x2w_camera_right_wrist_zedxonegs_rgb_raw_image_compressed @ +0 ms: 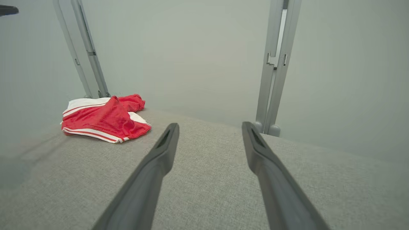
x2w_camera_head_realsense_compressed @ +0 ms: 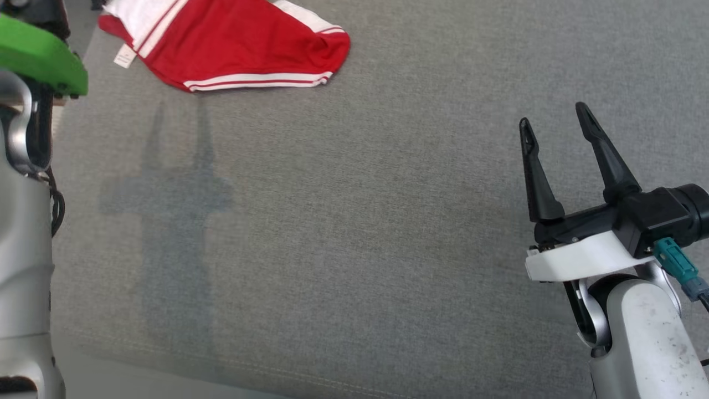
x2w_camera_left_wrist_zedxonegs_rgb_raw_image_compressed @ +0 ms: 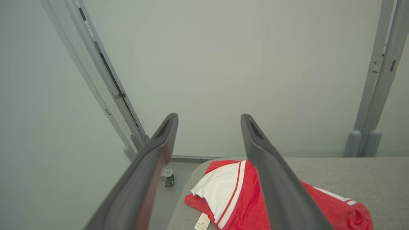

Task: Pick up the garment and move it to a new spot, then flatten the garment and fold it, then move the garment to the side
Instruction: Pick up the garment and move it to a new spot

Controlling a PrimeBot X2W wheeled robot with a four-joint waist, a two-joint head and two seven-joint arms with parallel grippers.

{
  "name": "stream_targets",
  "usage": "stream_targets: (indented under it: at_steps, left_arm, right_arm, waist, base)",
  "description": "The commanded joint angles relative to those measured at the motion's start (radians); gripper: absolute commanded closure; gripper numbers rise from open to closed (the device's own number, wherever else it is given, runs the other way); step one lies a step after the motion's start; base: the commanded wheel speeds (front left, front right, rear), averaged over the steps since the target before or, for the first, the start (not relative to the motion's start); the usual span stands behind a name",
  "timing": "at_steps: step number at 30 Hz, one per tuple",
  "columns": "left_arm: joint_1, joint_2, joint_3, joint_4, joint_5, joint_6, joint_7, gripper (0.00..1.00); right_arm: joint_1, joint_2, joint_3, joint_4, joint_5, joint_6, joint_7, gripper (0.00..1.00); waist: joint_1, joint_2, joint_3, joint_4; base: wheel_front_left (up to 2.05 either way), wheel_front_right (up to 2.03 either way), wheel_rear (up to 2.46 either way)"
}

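Note:
The garment (x2w_camera_head_realsense_compressed: 238, 50) is a bright red shirt with white panels and red-and-white striped trim, lying crumpled at the far left corner of the grey fabric table (x2w_camera_head_realsense_compressed: 360, 221). A white label sticks out at its left. My right gripper (x2w_camera_head_realsense_compressed: 554, 114) hovers at the lower right, open and empty, far from the garment. In the right wrist view the garment (x2w_camera_right_wrist_zedxonegs_rgb_raw_image_compressed: 102, 119) lies ahead to the left of the right gripper (x2w_camera_right_wrist_zedxonegs_rgb_raw_image_compressed: 210, 124). My left gripper (x2w_camera_left_wrist_zedxonegs_rgb_raw_image_compressed: 209, 115) is open and empty, raised above the garment (x2w_camera_left_wrist_zedxonegs_rgb_raw_image_compressed: 223, 191), which its right finger partly hides.
My left arm's pale forearm (x2w_camera_head_realsense_compressed: 22, 249) and green cover (x2w_camera_head_realsense_compressed: 39, 55) stand at the table's left edge. Grey metal posts (x2w_camera_right_wrist_zedxonegs_rgb_raw_image_compressed: 274, 64) (x2w_camera_right_wrist_zedxonegs_rgb_raw_image_compressed: 86, 54) rise behind the table against a plain wall. A caster wheel (x2w_camera_left_wrist_zedxonegs_rgb_raw_image_compressed: 169, 179) sits on the floor past the table's corner.

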Motion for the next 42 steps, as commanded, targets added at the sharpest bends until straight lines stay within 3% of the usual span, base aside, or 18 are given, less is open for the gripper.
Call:
stream_targets:
  at_steps: [1,7,20,21,23,32,42]
  left_arm:
    - [-0.043,-0.002,-0.027,0.054,-0.006,-0.016,0.045,0.00]
    - [-0.161,0.003,-0.137,0.233,-0.063,-0.043,0.228,0.00]
    - [-0.174,0.064,-0.325,0.351,-0.275,-0.044,0.360,0.00]
    - [-0.175,0.071,-0.335,0.356,-0.287,-0.044,0.358,0.53]
    - [-0.178,0.077,-0.351,0.362,-0.305,-0.044,0.356,1.00]
    - [-0.222,0.150,-0.406,0.358,-0.338,-0.041,0.280,1.00]
    - [-0.251,0.211,-0.514,0.286,-0.355,-0.041,0.286,1.00]
  right_arm:
    - [-0.015,-0.002,-0.002,-0.021,-0.011,-0.002,0.006,0.00]
    - [-0.007,-0.002,-0.009,-0.091,-0.024,-0.002,0.020,0.00]
    - [-0.013,-0.002,-0.020,-0.137,-0.016,-0.002,0.010,0.00]
    - [-0.014,-0.002,-0.021,-0.136,-0.014,-0.002,0.009,0.00]
    - [-0.015,-0.002,-0.023,-0.135,-0.014,-0.002,0.006,0.00]
    - [-0.016,-0.002,-0.019,-0.087,0.012,-0.002,-0.022,0.00]
    - [0.015,-0.002,-0.039,0.018,0.072,-0.002,-0.075,0.00]
  waist:
    - [-0.0001,0.0000,0.157,-0.138]
    - [-0.0001,0.0000,0.231,-0.185]
    - [-0.0001,0.0000,0.292,-0.212]
    - [-0.0001,0.0000,0.291,-0.212]
    - [-0.0001,0.0000,0.285,-0.212]
    - [-0.0001,0.0000,0.204,-0.211]
    - [-0.0001,0.0000,0.015,-0.254]
  base:
    - [0.00,0.00,0.00]
    - [0.00,0.00,0.00]
    - [0.00,0.00,0.00]
    - [0.00,0.00,0.00]
    - [0.00,0.00,0.00]
    - [0.00,0.00,0.00]
    - [0.00,0.00,0.00]
